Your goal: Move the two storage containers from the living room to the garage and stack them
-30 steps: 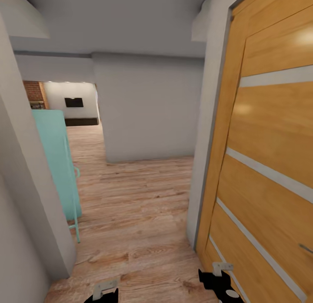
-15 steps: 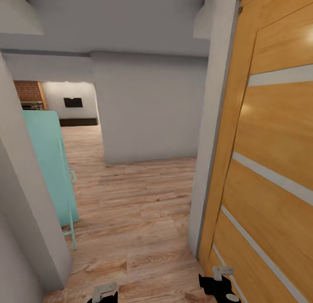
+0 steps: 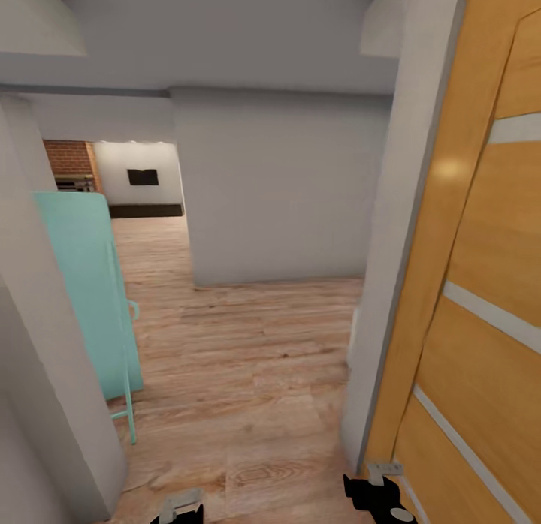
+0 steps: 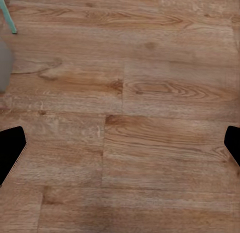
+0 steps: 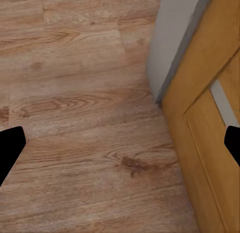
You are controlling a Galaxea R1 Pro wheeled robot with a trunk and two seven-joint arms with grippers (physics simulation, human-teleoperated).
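The two storage containers are out of view, and so is the garage. I am in a hallway with a light wood-plank floor (image 3: 240, 374). My left gripper (image 3: 180, 509) shows at the head view's bottom edge. In the left wrist view the left gripper (image 4: 120, 148) is open over bare planks, its black fingertips (image 4: 10, 150) far apart. My right gripper (image 3: 379, 494) hangs low beside the door. In the right wrist view the right gripper (image 5: 120, 145) is open too, with nothing between its fingers.
An orange wooden door (image 3: 481, 321) with pale stripes and its grey jamb (image 3: 391, 284) stand close on the right. A teal panel on thin legs (image 3: 90, 299) and a grey wall (image 3: 37, 404) close the left. Floor runs ahead to a grey wall (image 3: 278, 194) and a far opening (image 3: 143, 186).
The whole picture has shifted to the right, so the camera has moved; the door and jamb now sit nearer the right edge. Both grippers stay open and low.
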